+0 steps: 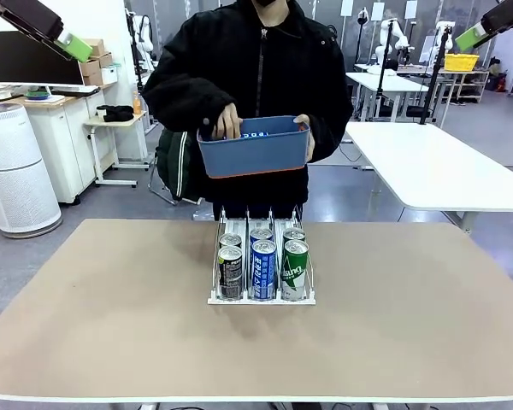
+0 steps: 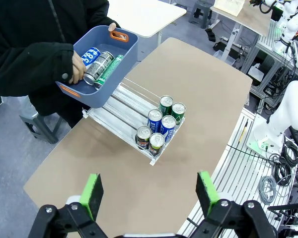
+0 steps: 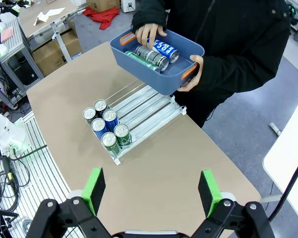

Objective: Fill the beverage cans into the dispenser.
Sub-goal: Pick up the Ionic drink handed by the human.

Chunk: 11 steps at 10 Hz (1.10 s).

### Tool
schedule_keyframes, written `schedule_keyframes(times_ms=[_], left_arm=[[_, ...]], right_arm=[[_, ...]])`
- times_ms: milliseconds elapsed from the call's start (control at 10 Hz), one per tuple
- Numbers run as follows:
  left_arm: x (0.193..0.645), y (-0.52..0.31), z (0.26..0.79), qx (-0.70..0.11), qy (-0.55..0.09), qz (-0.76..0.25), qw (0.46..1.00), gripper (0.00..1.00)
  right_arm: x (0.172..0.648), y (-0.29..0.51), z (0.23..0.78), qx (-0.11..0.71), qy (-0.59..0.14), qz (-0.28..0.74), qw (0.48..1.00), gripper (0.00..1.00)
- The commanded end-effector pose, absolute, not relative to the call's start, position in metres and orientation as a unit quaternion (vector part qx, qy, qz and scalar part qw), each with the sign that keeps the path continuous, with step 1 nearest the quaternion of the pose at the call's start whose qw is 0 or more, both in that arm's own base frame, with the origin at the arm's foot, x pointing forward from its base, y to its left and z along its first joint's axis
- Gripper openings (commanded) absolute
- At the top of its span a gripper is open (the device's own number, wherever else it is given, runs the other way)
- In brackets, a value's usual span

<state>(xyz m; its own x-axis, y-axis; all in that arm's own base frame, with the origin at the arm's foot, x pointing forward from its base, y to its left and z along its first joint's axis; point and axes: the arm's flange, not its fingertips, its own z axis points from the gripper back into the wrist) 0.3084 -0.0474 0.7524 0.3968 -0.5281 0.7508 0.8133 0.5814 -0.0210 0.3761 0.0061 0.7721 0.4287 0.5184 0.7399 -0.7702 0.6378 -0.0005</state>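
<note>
Left end effector [image 2: 149,181] and right end effector [image 3: 151,174] gape wide above the tan table [image 1: 410,325] — grey floor [image 1: 111,205], white tables [image 1: 436,162] beyond.

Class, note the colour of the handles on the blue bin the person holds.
Orange, on the handles; clearest in the left wrist view.

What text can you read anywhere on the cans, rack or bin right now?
Front green can: large white letters running sideways, too blurred to read.
Front blue can: white lettering, too small to read.
Front black-grey can: print too small to read.
Blue can in the bin: bold white characters, blurred.
Nothing can be quoted.
</note>
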Motion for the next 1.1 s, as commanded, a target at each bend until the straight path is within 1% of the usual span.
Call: schedule_keyframes(times_ms=[0, 1000], left_arm=[[0.3076, -0.0475, 0.7519, -0.199, -0.362, -0.413, 0.812, 1.00], [0.3076, -0.0475, 0.7519, -0.199, -0.362, -0.413, 0.812, 1.00]], right_arm=[[0.3763, 0.0060, 0.7712, 0.173, -0.365, 0.389, 0.828, 1.00], [0.3763, 0.0060, 0.7712, 0.173, -0.365, 0.389, 0.828, 1.00]])
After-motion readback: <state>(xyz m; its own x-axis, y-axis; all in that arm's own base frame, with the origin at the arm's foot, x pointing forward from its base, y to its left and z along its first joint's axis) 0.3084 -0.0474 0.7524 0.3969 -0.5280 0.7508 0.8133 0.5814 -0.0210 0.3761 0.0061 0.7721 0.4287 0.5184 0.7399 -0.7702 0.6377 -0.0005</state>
